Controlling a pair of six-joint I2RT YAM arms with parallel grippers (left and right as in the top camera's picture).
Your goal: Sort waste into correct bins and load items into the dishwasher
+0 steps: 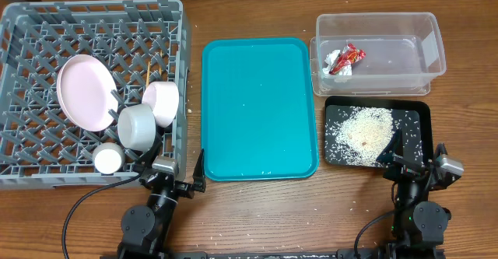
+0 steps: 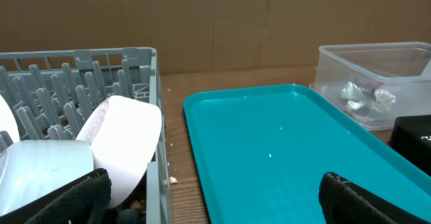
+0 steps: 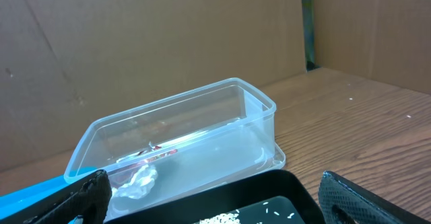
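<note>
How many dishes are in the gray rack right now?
4: pink plate at left, white bowl toward the right, gray bowl below it, small white cup at the front edge. None appear hidden.

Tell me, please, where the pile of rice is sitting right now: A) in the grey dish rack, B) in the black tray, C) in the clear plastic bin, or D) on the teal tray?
B: the overhead view shows the rice pile heaped inside the black tray, while the teal tray beside it carries only a few stray grains.
</note>
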